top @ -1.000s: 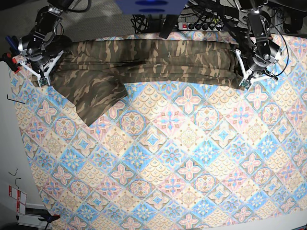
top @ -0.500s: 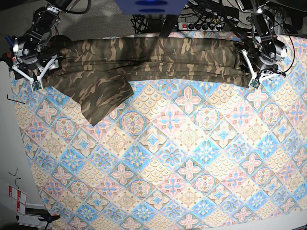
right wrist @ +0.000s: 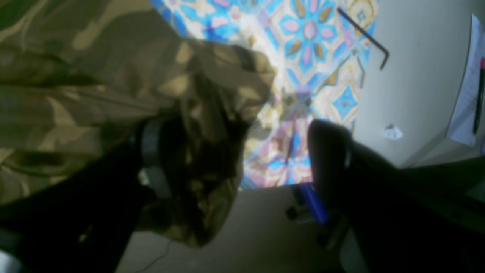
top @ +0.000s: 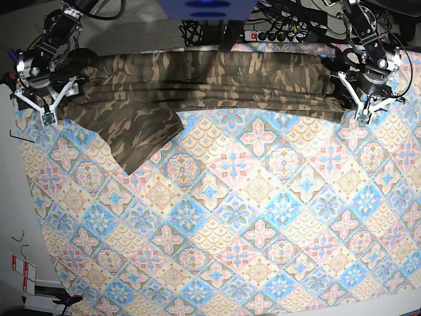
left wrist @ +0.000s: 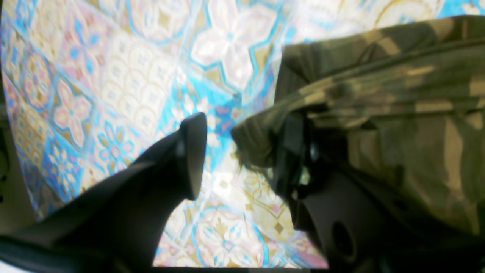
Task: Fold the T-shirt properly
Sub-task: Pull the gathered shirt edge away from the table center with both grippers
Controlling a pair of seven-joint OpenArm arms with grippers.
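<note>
The camouflage T-shirt (top: 210, 82) lies stretched in a long band along the table's far edge, with one flap (top: 135, 141) reaching toward the front on the left. My left gripper (top: 365, 108) is at the band's right end. In the left wrist view the gripper (left wrist: 242, 151) is open, and the shirt's edge (left wrist: 398, 113) is draped over one finger (left wrist: 291, 159). My right gripper (top: 47, 108) is at the band's left end. It stands wide open (right wrist: 238, 151), and bunched cloth (right wrist: 75, 76) hangs over one finger (right wrist: 151, 159) only.
The diamond-patterned tablecloth (top: 250, 217) covers the table. A bent black hex key (top: 20, 137) lies off the cloth at the left edge, also seen as a hex key (right wrist: 365, 36) in the right wrist view. A power strip (top: 276, 34) and cables sit behind the far edge.
Both grippers have opened and let go of the shirt's ends. Both arms drifted outward and a little higher, leaving the band stretched wider.
</note>
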